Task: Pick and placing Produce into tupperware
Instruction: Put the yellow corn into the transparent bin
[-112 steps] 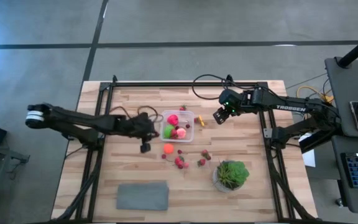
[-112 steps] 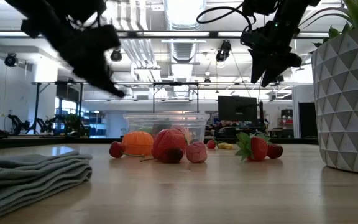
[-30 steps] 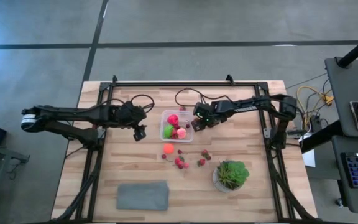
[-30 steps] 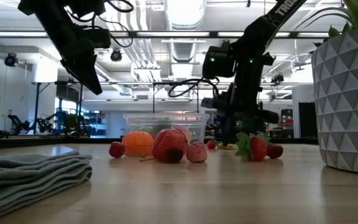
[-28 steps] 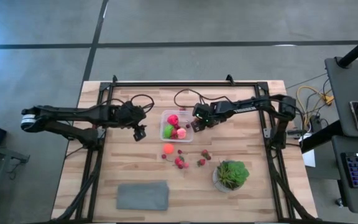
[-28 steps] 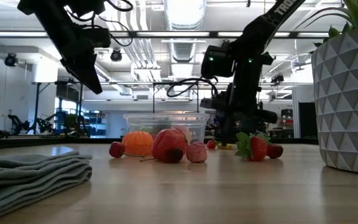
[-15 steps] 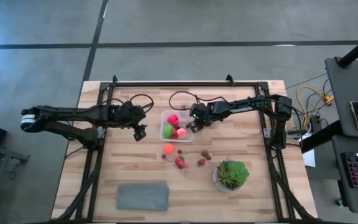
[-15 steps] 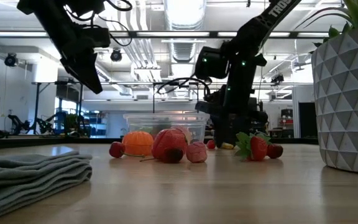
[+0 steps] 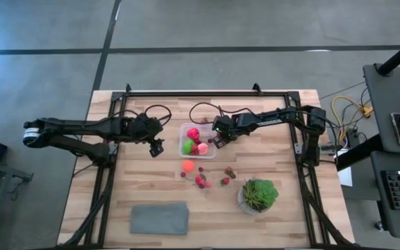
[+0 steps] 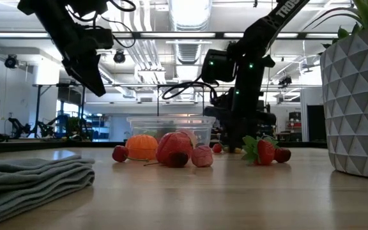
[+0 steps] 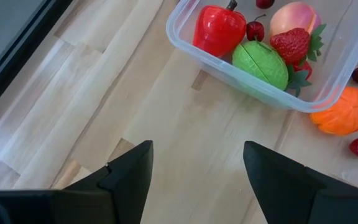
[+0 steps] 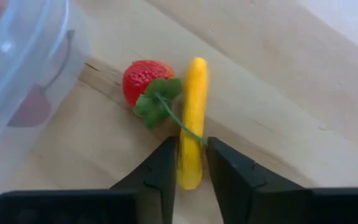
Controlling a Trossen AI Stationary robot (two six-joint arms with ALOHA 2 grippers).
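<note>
Since a second ago the right gripper has hardly moved, staying low beside the tupperware's right wall; the left arm has not moved. Tupperware sits mid-table, holding a red piece, lime-green piece, peach piece and a strawberry. An orange piece lies just outside its front edge, and loose strawberries are scattered between it and the potted plant.

Open room: bare wood left of the box out to the frame rail, and a wide bare strip on the far right. A grey cloth is near the front edge, well apart from everything else.

Right gripper fingers are closed on a thin yellow piece lying on the table, pinching its near end. A small strawberry touches the yellow piece on the side toward the box wall. Left gripper hovers left of the box, fingers spread apart, holding nothing.

Only the right wrist view shows the yellow piece and the pinch; in the high view the gripper covers it. The low view shows the right gripper down at table level to the right of the box, while the left gripper is well above the surface.
</note>
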